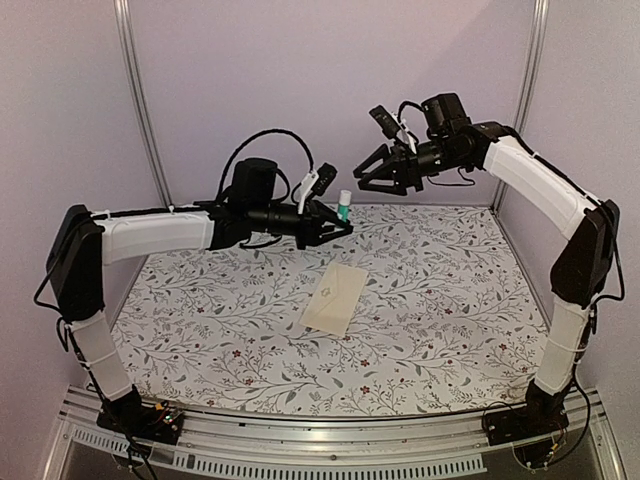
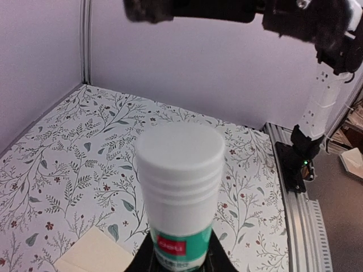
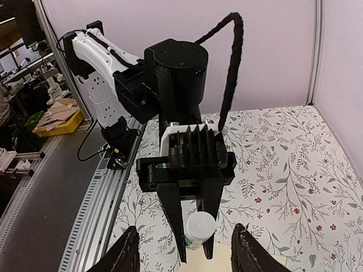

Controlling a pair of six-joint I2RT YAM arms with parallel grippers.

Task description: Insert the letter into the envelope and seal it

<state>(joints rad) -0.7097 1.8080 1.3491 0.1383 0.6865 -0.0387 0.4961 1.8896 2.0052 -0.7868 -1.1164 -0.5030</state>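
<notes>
From above, your left jaws clench a white-capped, green-labelled glue stick [image 1: 343, 207]. The right jaws hang spread just beside it, and the plain cream paper envelope [image 1: 335, 297] lies on the floral surface [image 1: 450, 300] below both. Left wrist: the cap points away from those jaws. Right wrist: the cap is straight ahead. This looks like the sealing step; next, close on the cap.

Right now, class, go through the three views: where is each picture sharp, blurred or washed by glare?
Top external view: evenly lit and sharp, with glare on the metal rail. Left wrist view: the glue stick looms close, its white cap slightly soft, and the right arm overhead is a dark blur. Right wrist view: the fingers at the bottom edge are out of focus.
</notes>
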